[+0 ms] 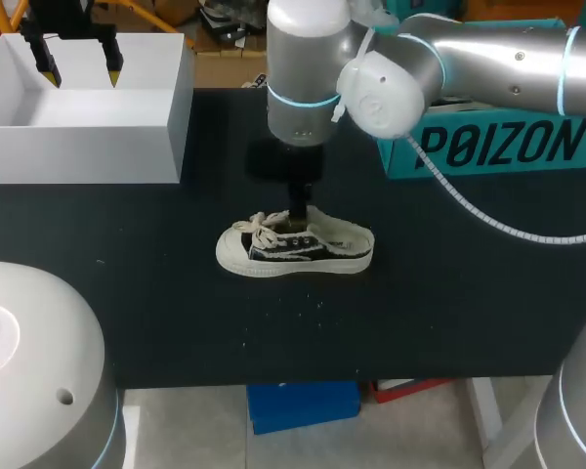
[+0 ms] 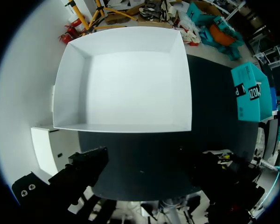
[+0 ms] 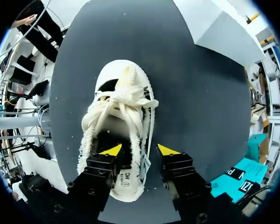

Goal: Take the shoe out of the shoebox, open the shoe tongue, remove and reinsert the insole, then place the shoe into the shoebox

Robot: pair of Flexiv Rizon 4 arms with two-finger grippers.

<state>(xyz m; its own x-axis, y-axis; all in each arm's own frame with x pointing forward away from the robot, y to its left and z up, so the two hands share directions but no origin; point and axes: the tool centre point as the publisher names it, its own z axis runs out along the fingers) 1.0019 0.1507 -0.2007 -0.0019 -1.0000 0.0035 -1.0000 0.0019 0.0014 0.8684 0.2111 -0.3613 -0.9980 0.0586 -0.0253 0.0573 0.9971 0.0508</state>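
L gripper [image 1: 79,70] upper left of frame, over white shoebox [image 1: 88,147], fingers wide apart, holding nothing. Shoe [image 1: 293,249] mid-frame on black table [image 1: 176,322], sole down, toe to the left, laces loose. R gripper [image 3: 140,150] in the air above shoe, part open, neither tip inside, no squeeze visible. Teal box [image 1: 498,147] upper right

Even, diffuse overhead light; the white shoebox [image 2: 126,74] glares against the dark desk [image 1: 449,303]. Soft shadows. Wrist views curve strongly toward their black rims.
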